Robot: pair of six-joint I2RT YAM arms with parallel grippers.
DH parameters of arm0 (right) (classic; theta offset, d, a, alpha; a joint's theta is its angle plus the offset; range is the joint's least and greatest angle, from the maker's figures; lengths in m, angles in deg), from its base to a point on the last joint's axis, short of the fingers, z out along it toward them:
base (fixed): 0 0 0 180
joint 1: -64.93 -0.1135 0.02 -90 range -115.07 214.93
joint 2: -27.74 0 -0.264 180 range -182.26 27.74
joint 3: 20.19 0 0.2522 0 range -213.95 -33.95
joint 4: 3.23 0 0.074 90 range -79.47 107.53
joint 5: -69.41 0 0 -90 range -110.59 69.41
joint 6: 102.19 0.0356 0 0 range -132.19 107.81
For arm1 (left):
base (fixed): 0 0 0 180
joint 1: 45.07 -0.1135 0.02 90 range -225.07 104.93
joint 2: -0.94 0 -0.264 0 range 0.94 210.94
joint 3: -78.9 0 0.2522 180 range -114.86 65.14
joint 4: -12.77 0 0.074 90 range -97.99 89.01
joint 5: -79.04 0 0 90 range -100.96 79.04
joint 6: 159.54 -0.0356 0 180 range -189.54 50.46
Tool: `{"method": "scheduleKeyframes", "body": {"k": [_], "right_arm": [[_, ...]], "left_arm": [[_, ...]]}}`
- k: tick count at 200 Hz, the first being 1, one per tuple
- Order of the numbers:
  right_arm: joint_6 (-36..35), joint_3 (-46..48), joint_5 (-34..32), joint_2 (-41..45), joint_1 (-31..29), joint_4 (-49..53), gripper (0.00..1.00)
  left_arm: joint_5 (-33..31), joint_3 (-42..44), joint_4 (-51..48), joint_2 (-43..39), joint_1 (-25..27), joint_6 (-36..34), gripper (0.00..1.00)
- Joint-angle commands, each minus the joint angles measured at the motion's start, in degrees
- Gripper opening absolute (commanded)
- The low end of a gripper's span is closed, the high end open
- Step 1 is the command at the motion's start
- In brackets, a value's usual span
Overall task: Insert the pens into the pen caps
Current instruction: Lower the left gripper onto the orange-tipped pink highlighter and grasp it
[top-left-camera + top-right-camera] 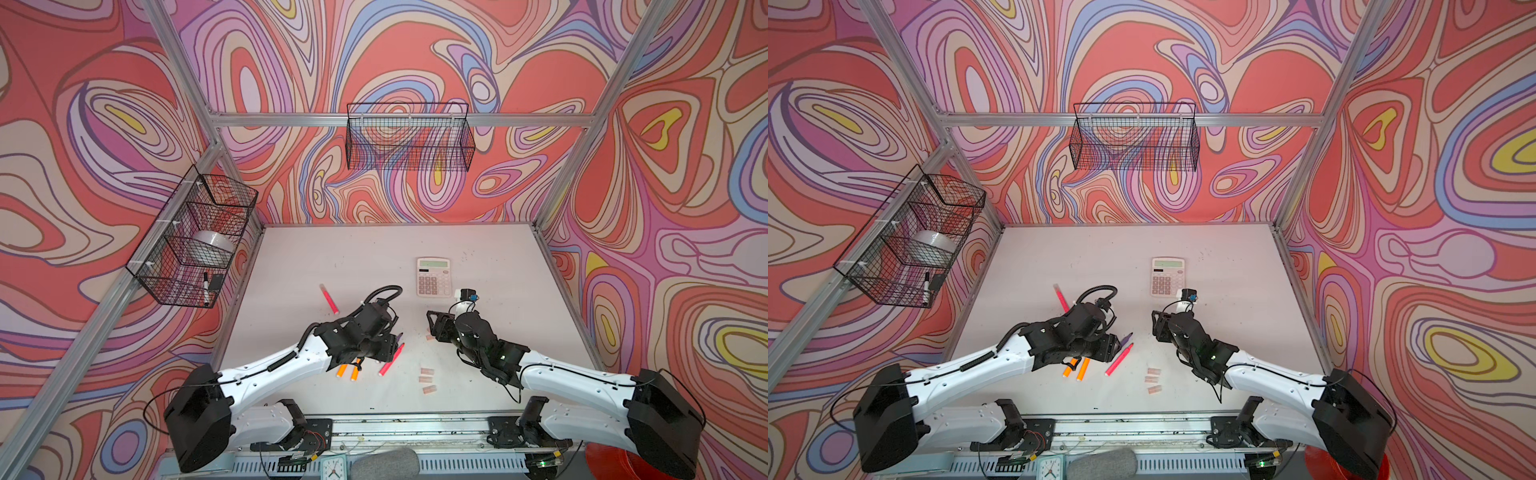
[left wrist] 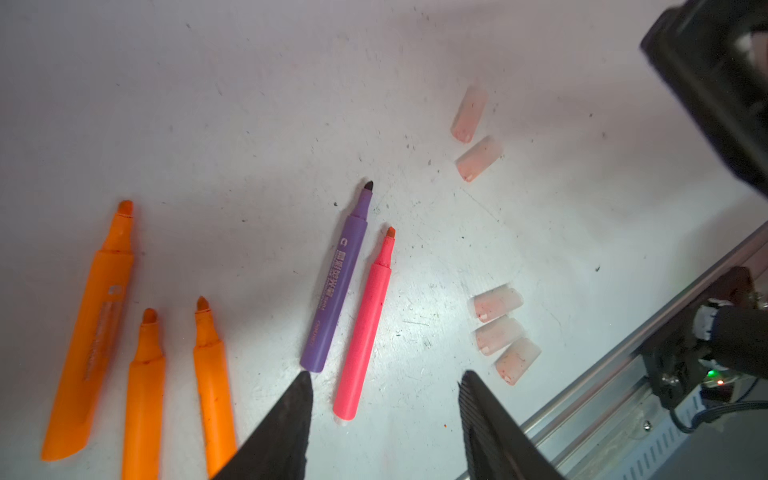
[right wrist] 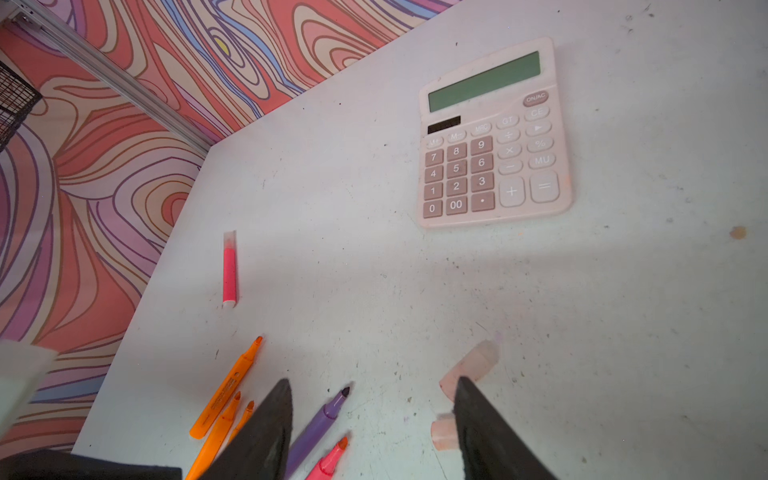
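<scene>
Swirly pink-and-orange walls [image 1: 415, 50] around a white table [image 1: 478, 249], and one capped pink pen [image 1: 328, 298] lies far left, so I'd say pen two is next. The left end effector [image 2: 386, 374] hangs with jaws apart and empty over the bare pink pen [image 2: 365, 328], beside the purple pen [image 2: 336, 286] and three orange pens [image 2: 145, 374] near left of centre; the right end effector [image 3: 374, 380] is spread and empty too, just beside two caps [image 3: 473, 361], with three more caps [image 2: 496, 334] near centre. Next up, probably: pinch that pink barrel, grab a cap, then line tip to mouth straight.
</scene>
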Motion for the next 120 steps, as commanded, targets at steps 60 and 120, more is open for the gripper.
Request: {"method": "scheduleKeyframes", "body": {"k": [60,120], "right_arm": [[1.1,-0.6,0.1,-0.5,0.4,2.5,0.61],[0.9,-0.9,-0.1,-1.1,0.4,2.8,0.61]], "left_arm": [[-5.8,-4.3,-2.7,13.1,4.8,-1.8,0.52],[-6.7,-3.8,-3.9,15.8,6.1,-1.2,0.47]]}}
